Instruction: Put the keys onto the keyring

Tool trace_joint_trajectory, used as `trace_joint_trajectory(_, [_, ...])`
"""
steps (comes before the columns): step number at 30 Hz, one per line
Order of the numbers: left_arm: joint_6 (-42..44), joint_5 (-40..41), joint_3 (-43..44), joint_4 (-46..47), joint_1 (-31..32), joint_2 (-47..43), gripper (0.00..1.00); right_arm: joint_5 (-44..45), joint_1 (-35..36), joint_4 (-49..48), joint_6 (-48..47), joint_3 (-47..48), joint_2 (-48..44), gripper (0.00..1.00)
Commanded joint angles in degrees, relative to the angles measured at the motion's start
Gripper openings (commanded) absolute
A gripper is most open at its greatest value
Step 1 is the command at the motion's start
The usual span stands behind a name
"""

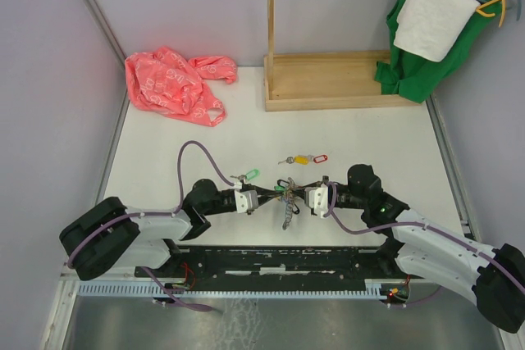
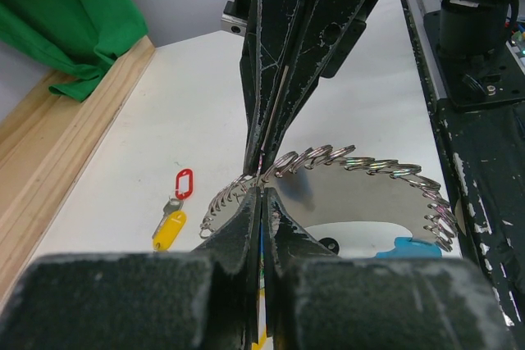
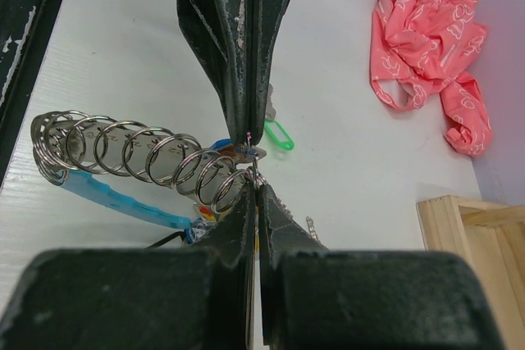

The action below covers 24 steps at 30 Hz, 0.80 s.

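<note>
Since both pairs of jaws are pressed fully together, the left gripper [image 2: 261, 199] and right gripper [image 3: 256, 191] meet tip to tip over the near middle of the table [image 1: 369, 137]. Each is pinched onto the same end of the keyring [image 2: 385, 171], a coil of silver loops with a light-blue sleeve. Whether a key is also caught in that pinch cannot be told.

From that meeting point, the green-tagged key [image 1: 251, 175] lies loose at about ten o'clock, close by. The yellow-tagged key [image 1: 302, 159] and red-tagged key [image 1: 319, 156] lie touching each other at about one o'clock, a little further out. The pink bag [image 1: 172, 84] sits well off at eleven.

I judge the job to be partly done at best, with those three keys not yet threaded on.
</note>
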<state>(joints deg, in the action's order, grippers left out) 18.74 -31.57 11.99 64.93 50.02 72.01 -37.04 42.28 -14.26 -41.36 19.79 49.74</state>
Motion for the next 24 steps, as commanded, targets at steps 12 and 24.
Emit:
trace_joint_trajectory(12, [-1.0,2.3,-0.1,4.5,0.1,0.4,0.03,-1.1,0.2,-5.0,0.9,0.3,-1.2,0.01])
trace_joint_trajectory(24, [-2.1,0.8,-0.7,7.3,-0.1,0.9,0.03,-1.5,0.2,-4.8,0.7,0.3,-0.9,0.01])
